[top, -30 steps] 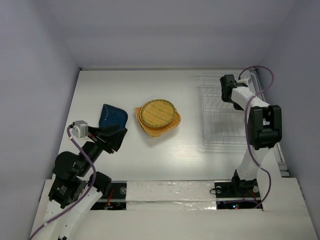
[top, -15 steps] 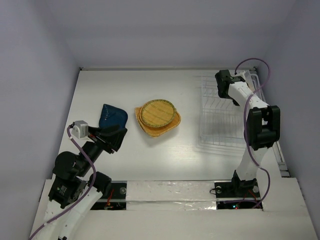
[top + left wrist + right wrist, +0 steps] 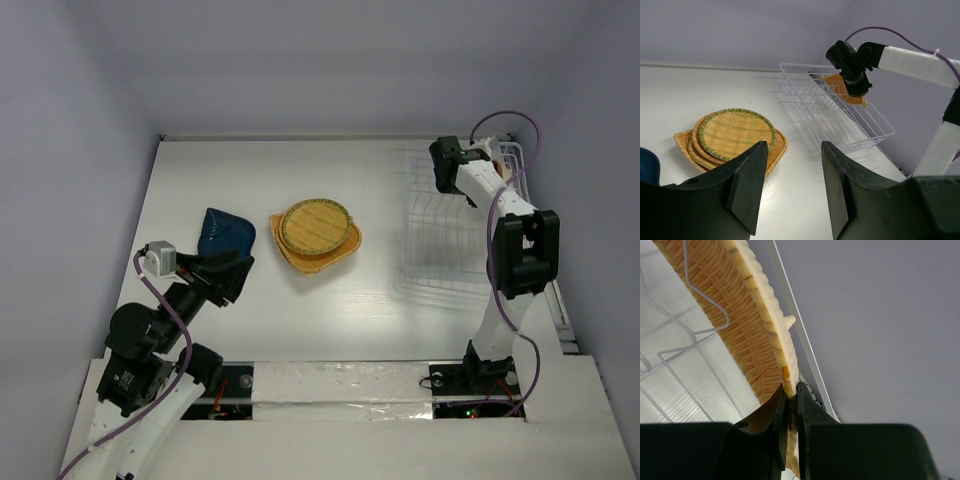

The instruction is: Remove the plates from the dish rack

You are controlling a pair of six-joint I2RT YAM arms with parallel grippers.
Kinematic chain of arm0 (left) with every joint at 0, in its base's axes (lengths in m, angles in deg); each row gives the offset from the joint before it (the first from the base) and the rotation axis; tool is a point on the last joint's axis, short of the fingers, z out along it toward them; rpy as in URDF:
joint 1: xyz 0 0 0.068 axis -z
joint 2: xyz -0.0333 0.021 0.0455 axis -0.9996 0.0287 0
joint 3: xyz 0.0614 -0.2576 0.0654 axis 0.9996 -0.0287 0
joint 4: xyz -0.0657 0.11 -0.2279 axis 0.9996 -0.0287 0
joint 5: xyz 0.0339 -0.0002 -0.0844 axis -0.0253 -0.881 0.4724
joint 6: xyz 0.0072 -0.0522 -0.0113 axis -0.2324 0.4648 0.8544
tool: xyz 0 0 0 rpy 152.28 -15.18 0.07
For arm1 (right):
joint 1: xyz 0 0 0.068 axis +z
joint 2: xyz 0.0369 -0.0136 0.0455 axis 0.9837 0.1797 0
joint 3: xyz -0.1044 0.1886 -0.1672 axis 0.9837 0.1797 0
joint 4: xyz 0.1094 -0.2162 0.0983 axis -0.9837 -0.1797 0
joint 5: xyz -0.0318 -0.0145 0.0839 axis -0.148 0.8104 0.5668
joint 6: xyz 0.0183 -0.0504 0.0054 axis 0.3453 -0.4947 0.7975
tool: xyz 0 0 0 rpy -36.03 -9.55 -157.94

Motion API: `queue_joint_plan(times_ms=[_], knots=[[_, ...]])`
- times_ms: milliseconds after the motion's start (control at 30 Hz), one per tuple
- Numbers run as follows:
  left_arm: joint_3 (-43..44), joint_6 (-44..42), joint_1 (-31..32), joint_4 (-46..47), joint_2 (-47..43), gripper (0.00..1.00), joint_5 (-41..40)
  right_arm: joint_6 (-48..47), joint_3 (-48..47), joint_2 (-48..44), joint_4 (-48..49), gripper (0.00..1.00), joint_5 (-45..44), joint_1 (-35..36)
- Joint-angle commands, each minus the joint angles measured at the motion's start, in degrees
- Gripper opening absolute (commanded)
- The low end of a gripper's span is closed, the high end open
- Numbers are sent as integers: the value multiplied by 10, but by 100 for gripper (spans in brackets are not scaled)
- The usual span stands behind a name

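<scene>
Woven plate (image 3: 742, 335) rim pinched in right jaws, apparently within rack (image 3: 836, 113); left jaws gape empty.

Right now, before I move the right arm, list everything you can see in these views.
table: one, white, under everything.
dish rack: one, white wire, right side of the table.
leaf-shaped plate: one, orange-yellow woven, on edge at the rack's far end.
round plate: one, orange-yellow woven, table centre, on top of the rounded-square plate.
rounded-square plate: one, orange-yellow woven, beneath the round plate.
blue dish: one, dark blue, on the table left of the stack.
right gripper: one, black, shut on the leaf-shaped plate's rim.
left gripper: one, black, open and empty, near the blue dish.
</scene>
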Motion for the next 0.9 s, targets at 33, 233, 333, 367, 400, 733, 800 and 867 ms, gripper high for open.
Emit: queue_joint_plan(times_ms=[33,233,333,367,400,733,800,867], knots=[[1,2,4,17,5,44,-2,105,-7,27,19,0,-110,18],[1,2,4,18,6,44,-2,250,-35,104,-94,0,-125,32],[1,2,4,18,8,44,-1,328,-56,137,-157,0,-129,37],[1,2,4,18,8,44,-1,362,-62,146,-205,0,-145,37],[1,1,4,18,8,44,0,366,-58,146,-204,0,-149,37],[0,2,4,20,11,44,3,431,-49,60,-203,0,-142,37],[0,2,4,20,12,44,3,429,-55,53,-203,0,-146,37],[0,2,4,19,13,44,2,427,-62,35,-199,0,-143,37]])
